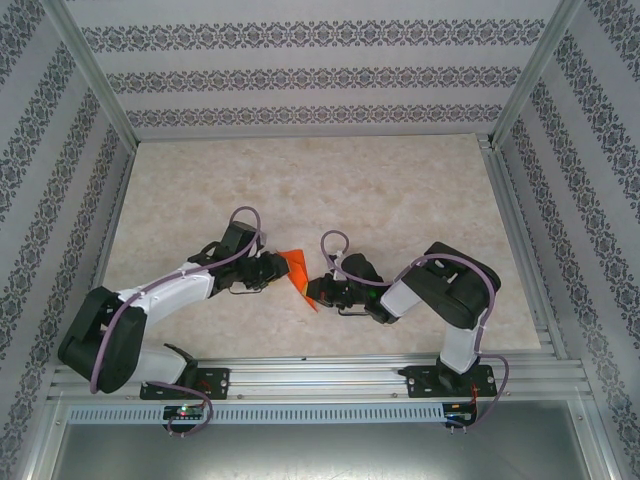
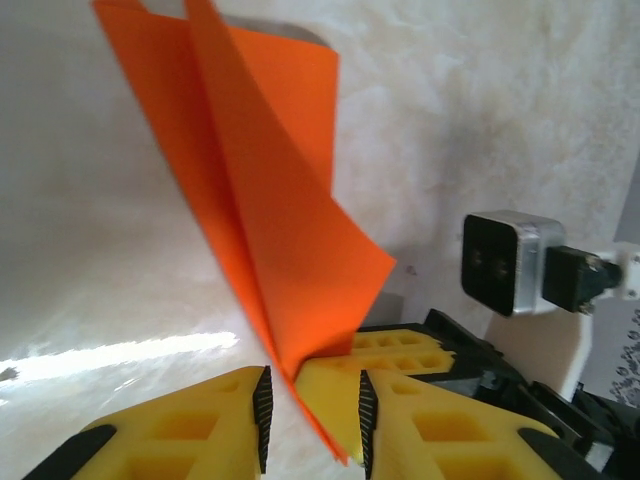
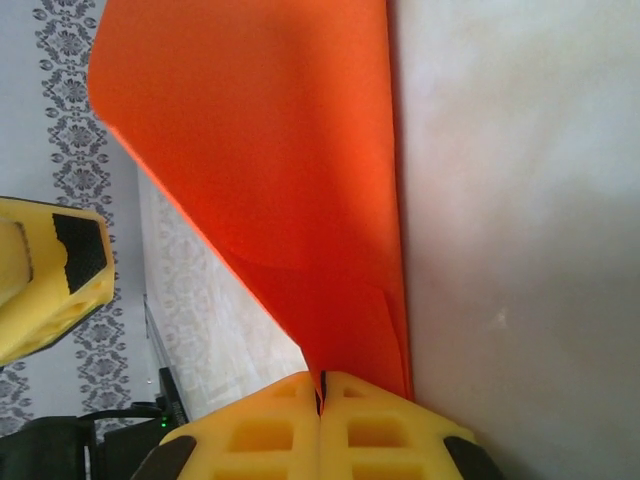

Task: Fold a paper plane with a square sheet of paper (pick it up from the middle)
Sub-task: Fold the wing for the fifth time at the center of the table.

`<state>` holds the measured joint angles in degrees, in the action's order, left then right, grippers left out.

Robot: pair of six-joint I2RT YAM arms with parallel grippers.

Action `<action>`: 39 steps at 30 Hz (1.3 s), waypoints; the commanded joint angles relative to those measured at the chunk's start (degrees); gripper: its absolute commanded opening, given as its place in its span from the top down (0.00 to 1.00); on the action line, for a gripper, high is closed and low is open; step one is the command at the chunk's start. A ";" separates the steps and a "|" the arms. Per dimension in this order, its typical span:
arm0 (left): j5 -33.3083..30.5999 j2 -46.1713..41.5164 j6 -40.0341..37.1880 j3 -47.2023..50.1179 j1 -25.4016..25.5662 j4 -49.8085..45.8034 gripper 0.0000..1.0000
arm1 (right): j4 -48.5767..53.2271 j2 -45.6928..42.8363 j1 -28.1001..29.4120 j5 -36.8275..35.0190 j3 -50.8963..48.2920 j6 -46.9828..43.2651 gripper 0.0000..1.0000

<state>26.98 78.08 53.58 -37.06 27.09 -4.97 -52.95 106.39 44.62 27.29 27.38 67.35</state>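
**Right pincer clamped on folded sheet, left pincer open beside it**

- The orange paper sheet (image 1: 297, 268) sits between the two pincers, about mid-width of the worktop (image 1: 300, 170) and closer to its near edge than its far one.
- The sheet is folded. In the left wrist view the orange paper sheet (image 2: 280, 220) shows at least two overlapping layers fanning up from a narrow lower end. It stands on edge rather than lying flat. Can't tell whether it touches the worktop.
- Right gripper (image 1: 322, 293): clenched. In the right wrist view the right gripper (image 3: 320, 385) has its yellow fingers pressed together with no gap, and the sheet (image 3: 280, 180) rises straight out of the seam.
- Left gripper (image 1: 277, 270): not clamped. In its own wrist view the left gripper (image 2: 312, 385) has its jaws apart, clear of the sheet.
- The right wrist camera (image 2: 505, 262) shows just beside the sheet, and one left finger (image 3: 50, 280) shows at the left of the right wrist view, clear of the paper.
- The arms meet nearly tip to tip.
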 commanded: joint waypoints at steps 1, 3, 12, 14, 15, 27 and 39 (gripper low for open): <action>1.30 1.51 -0.73 0.28 1.80 6.87 0.67 | 4.74 3.72 -0.22 -0.92 -0.55 2.36 1.00; 1.99 2.91 -0.92 0.16 2.58 8.90 0.67 | 5.17 4.00 -0.20 -1.18 -0.59 2.79 1.00; 1.84 8.35 -1.38 -1.06 5.43 14.03 0.65 | 6.19 4.04 -0.48 -1.44 -0.74 3.37 1.00; 1.83 9.66 -1.24 -1.20 5.43 15.52 0.64 | 6.43 4.00 -0.52 -1.52 -0.67 3.42 1.00; 1.60 10.28 -1.33 -1.34 5.43 15.75 0.64 | 6.58 4.00 -0.57 -1.46 -0.67 3.40 0.99; -0.04 8.41 -0.78 -1.48 5.43 17.25 0.60 | 8.24 4.38 -0.88 -1.21 -0.22 3.36 0.99; -2.05 13.23 -1.64 -3.55 5.38 16.87 0.60 | 10.06 3.78 -1.28 -1.27 0.22 2.80 0.98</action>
<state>26.55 89.89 52.90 -39.05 31.92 9.85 -52.51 107.13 43.55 29.50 28.01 70.83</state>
